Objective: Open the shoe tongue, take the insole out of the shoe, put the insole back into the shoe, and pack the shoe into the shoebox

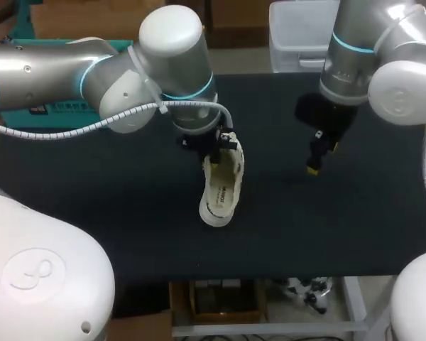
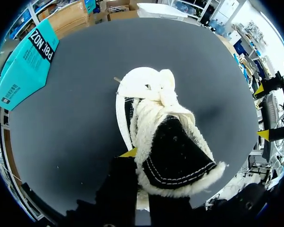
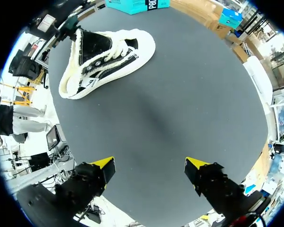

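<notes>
A flat table topped with matte black cloth (image 1: 106, 206) fills all three views. Near its middle, a white low-top shoe with cream fleece lining and black side panels (image 1: 222, 186) rests with its sole on the cloth, toe pointing to the robot's side of the table.

The left gripper (image 1: 214, 149) sits over the shoe's opening and grips the black tongue trimmed with fleece (image 2: 173, 153), which stands pulled up out of the shoe. One yellow fingertip (image 2: 129, 152) presses against the tongue's fleecy edge; the other is hidden beneath the tongue.

The right gripper (image 3: 151, 165) hangs above bare cloth, well apart from the shoe on its right, with its two yellow-tipped fingers spread wide and holding nothing.

A teal cardboard shoebox (image 2: 26, 66) lies at the far left edge of the cloth, well apart from the shoe.
</notes>
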You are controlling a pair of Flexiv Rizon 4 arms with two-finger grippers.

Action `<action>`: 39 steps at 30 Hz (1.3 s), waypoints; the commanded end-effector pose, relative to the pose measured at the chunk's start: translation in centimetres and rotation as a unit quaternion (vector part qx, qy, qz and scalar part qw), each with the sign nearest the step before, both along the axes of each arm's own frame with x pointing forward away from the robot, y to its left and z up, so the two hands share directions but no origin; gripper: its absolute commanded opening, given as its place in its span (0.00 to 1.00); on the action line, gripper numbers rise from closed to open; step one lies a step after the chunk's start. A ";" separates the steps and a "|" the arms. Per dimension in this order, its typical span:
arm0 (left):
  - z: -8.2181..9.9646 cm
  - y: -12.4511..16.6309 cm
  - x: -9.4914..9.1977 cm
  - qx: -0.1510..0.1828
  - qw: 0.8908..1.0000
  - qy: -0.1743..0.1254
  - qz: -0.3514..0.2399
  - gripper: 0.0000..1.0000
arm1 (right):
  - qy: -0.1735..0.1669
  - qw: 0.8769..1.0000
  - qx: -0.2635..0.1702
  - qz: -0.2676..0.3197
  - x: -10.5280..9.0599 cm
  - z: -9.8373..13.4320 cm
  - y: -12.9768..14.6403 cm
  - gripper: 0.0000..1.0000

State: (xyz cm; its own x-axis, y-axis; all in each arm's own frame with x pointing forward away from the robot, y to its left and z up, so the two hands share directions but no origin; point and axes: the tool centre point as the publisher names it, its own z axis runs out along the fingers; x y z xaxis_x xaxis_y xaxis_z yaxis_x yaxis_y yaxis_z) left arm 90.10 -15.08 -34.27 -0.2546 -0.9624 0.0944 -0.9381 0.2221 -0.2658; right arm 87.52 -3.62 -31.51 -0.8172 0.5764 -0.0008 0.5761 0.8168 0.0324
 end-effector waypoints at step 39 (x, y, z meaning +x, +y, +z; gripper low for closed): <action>12.4 10.4 7.3 0.111 0.922 -0.103 -0.356 0.00 | -0.020 0.982 -0.011 0.190 -0.3 1.4 -1.7 1.00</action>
State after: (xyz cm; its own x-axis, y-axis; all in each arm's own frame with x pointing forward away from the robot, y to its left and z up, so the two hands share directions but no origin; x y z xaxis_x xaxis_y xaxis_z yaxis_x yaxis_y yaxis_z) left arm 97.46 -6.01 -23.99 -0.8039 -0.5603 -0.1993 -0.4949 0.8161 -0.2984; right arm 87.27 -5.19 -30.11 -0.9719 0.2314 -0.0441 0.2304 0.9727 0.0273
